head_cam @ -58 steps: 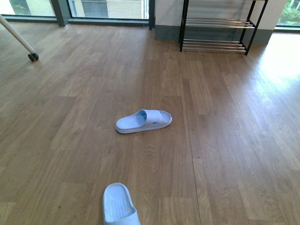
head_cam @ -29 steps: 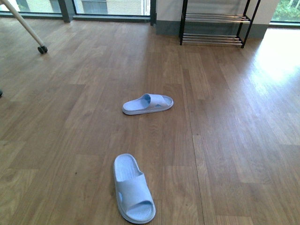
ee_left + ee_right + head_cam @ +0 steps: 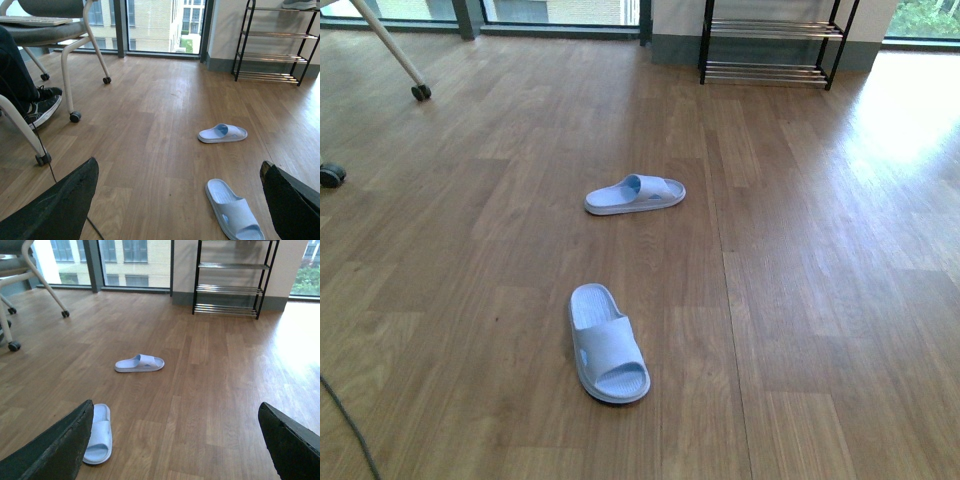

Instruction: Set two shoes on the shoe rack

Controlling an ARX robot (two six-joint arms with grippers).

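Note:
Two pale blue-white slide sandals lie on the wooden floor. The near sandal [image 3: 608, 343] lies lengthwise, toe toward me; it also shows in the left wrist view [image 3: 233, 210] and the right wrist view [image 3: 98, 433]. The far sandal [image 3: 635, 194] lies crosswise further out, seen too in the left wrist view [image 3: 222, 133] and the right wrist view [image 3: 139, 363]. The shoe rack [image 3: 768, 42], black frame with chrome bars, stands against the far wall [image 3: 272, 42] [image 3: 231, 280]. My left gripper [image 3: 180, 200] and right gripper [image 3: 175, 440] are open, empty, above the floor. Neither arm shows in the front view.
A wheeled chair leg [image 3: 390, 50] and a caster [image 3: 330, 176] are at the far left. A seated person's black sneaker [image 3: 42, 107] and chair legs [image 3: 70, 75] are at the left. A thin cable [image 3: 345, 425] crosses the floor near left. A grey shoe [image 3: 300, 4] sits atop the rack.
The front view has drawn back: both sandals and the rack now sit higher in the frame, and the near sandal shows whole where earlier only its heel was visible.

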